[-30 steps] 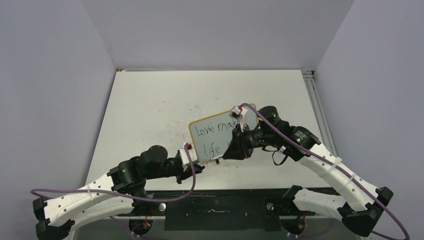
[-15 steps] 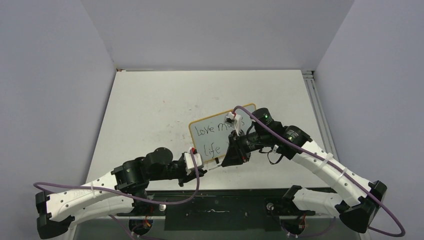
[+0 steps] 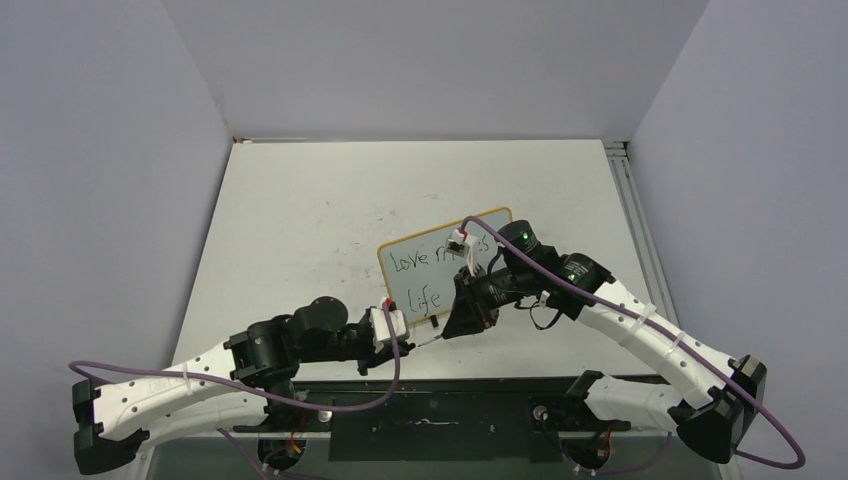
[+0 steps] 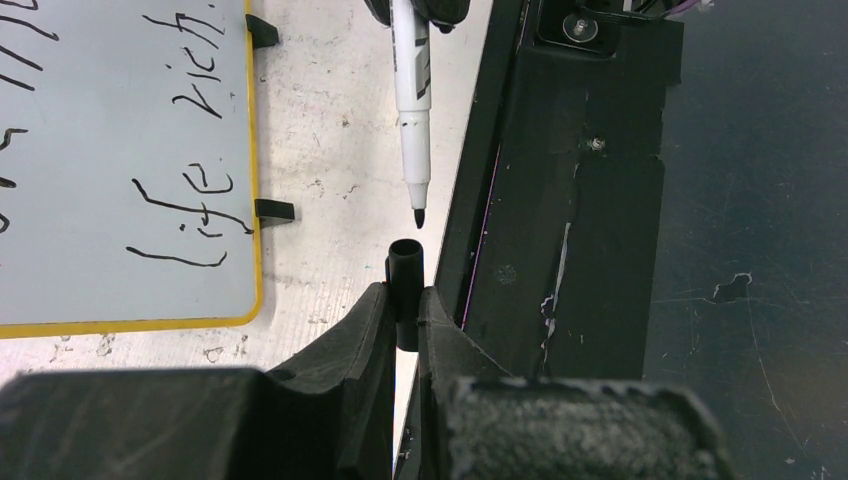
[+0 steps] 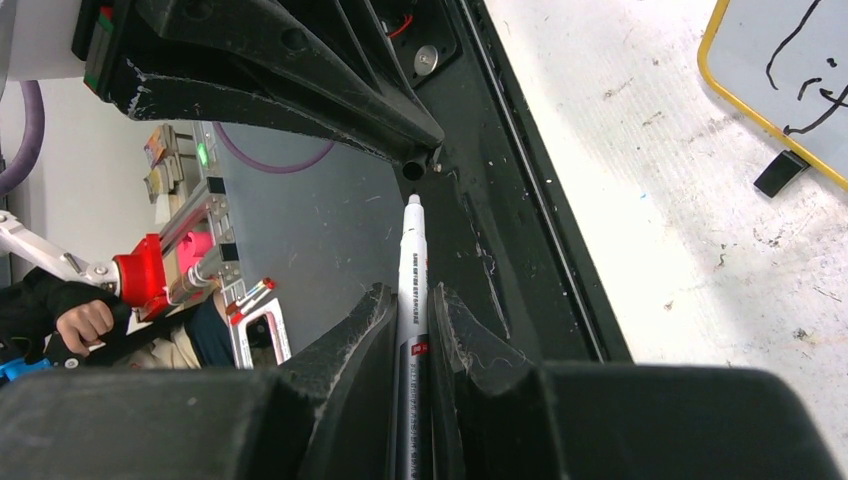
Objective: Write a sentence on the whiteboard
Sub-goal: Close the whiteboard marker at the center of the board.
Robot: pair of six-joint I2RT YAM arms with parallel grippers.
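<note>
- Near the front edge of the scuffed white table, the small yellow-framed whiteboard lies flat. Its two small black feet point toward the arms.
- On its pale grey surface, the black handwritten sentence runs in two lines. "Love" and "Life" show from above, and the right arm covers the rest. The left wrist view reads "life rich".
- The left gripper sits just off the board's near corner. Its jaws are pinched tight on a short black tubular marker cap, whose open mouth faces outward.
- The right gripper faces it, its jaws clamped around the barrel of a slim white marker with a black tip.
- The marker is lined up with the cap. Its tip is just short of the mouth and has not entered it.
- Pen and cap meet over the white table, just behind its front edge.
</note>
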